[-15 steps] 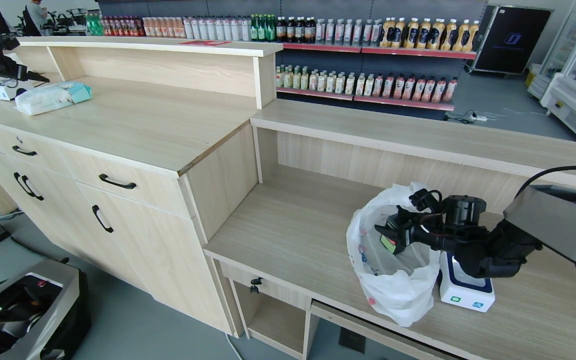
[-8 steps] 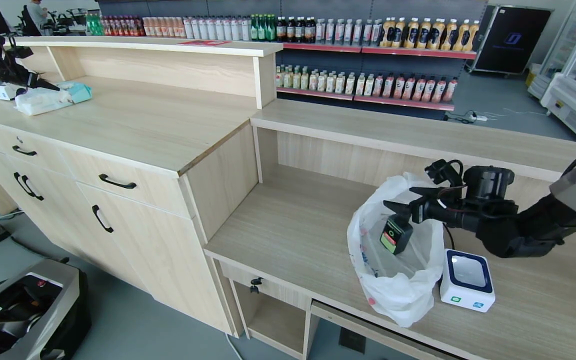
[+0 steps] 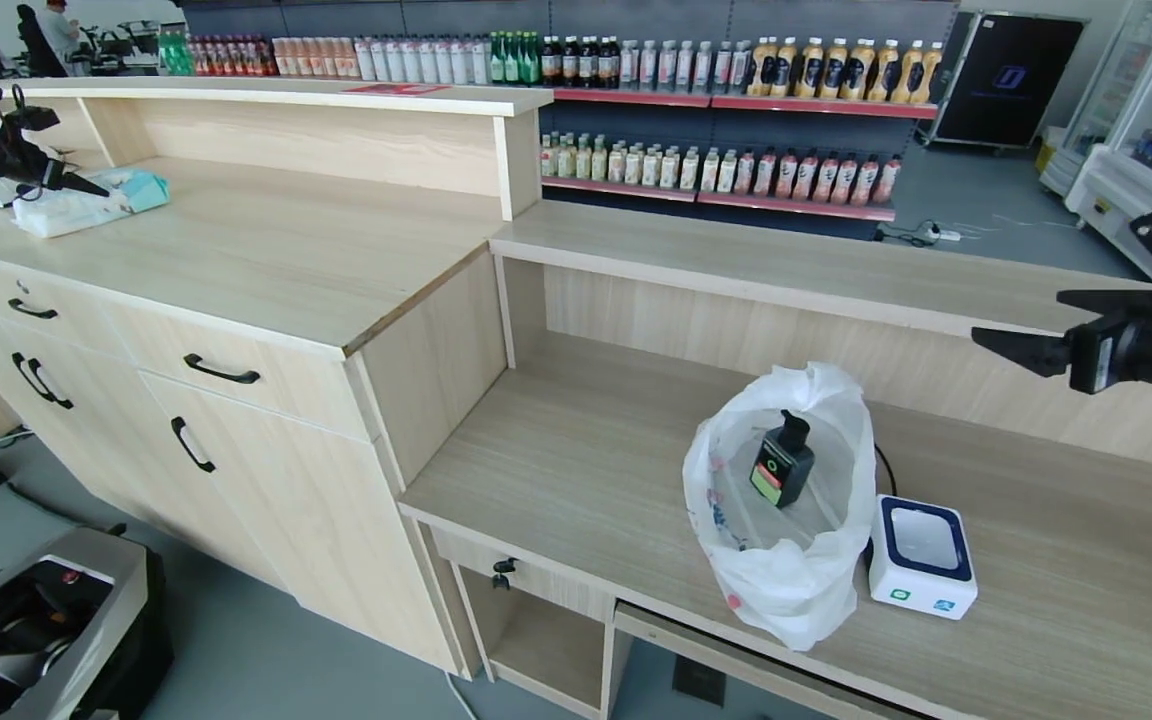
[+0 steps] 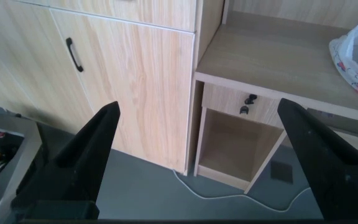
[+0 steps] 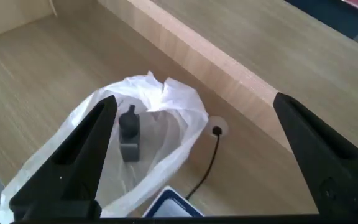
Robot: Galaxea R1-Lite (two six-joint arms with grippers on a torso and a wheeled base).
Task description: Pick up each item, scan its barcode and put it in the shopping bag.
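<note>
White scanner just beside bag, cable behind

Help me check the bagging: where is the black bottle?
In the head view the black bottle sits inside the shopping bag on the lower counter, right of centre, beside the scanner.

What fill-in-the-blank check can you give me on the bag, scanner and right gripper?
The dark bottle is inside the white ____. The scanner sits beside it, on the robot's ____ side. The right gripper is up away from both with its fingers ____.
Missing words: shopping bag; right; open.
</note>
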